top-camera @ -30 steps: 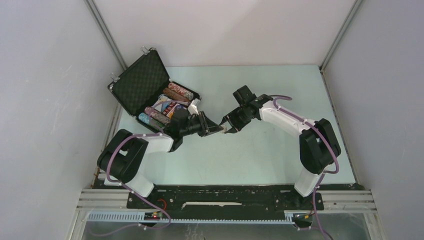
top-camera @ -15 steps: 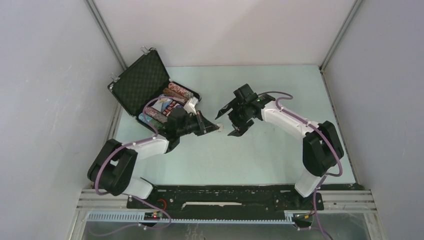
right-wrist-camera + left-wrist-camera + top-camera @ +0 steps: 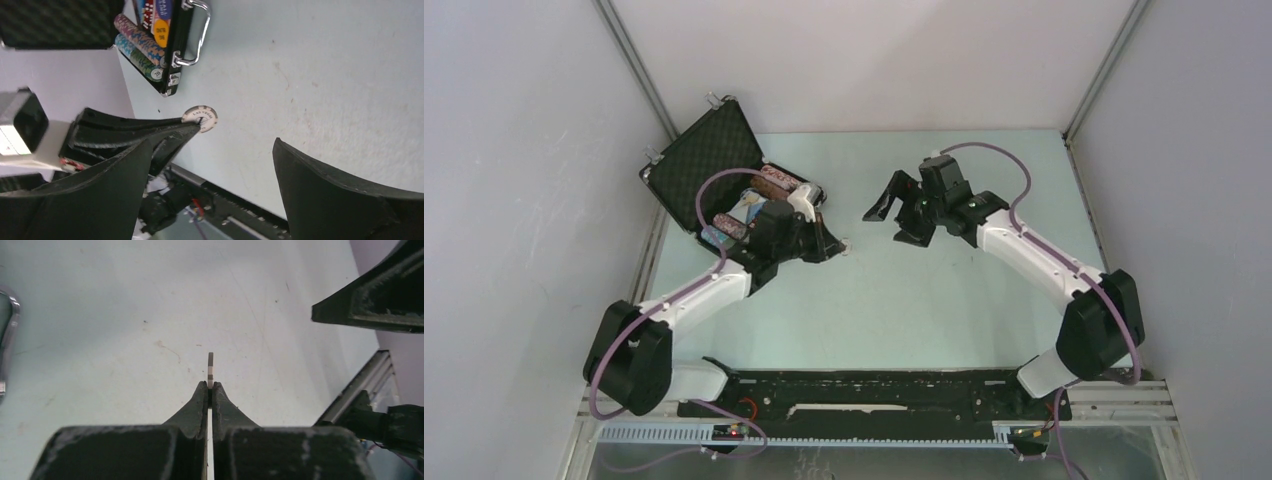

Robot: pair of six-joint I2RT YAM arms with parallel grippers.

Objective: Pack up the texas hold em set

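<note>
The black case [image 3: 707, 163] lies open at the back left, lid up, with rows of multicoloured chips [image 3: 136, 44] and card decks [image 3: 156, 14] inside. My left gripper [image 3: 841, 245] is shut on a white poker chip [image 3: 210, 370], held edge-on well above the table; the same chip [image 3: 200, 118] shows in the right wrist view beyond the case's silver handle [image 3: 198, 34]. The right gripper [image 3: 896, 220] hangs open and empty to the right of the chip, apart from it. One right finger [image 3: 370, 305] crosses the corner of the left wrist view.
The pale green table [image 3: 944, 290] is bounded by grey walls on three sides. A black rail [image 3: 874, 385] with the arm bases runs along the near edge. The case's handle [image 3: 7, 335] juts in at the left wrist view's left edge.
The right gripper opened, let go of the chip and drew back up. My left gripper closed on the chip and carried it left toward the case.
</note>
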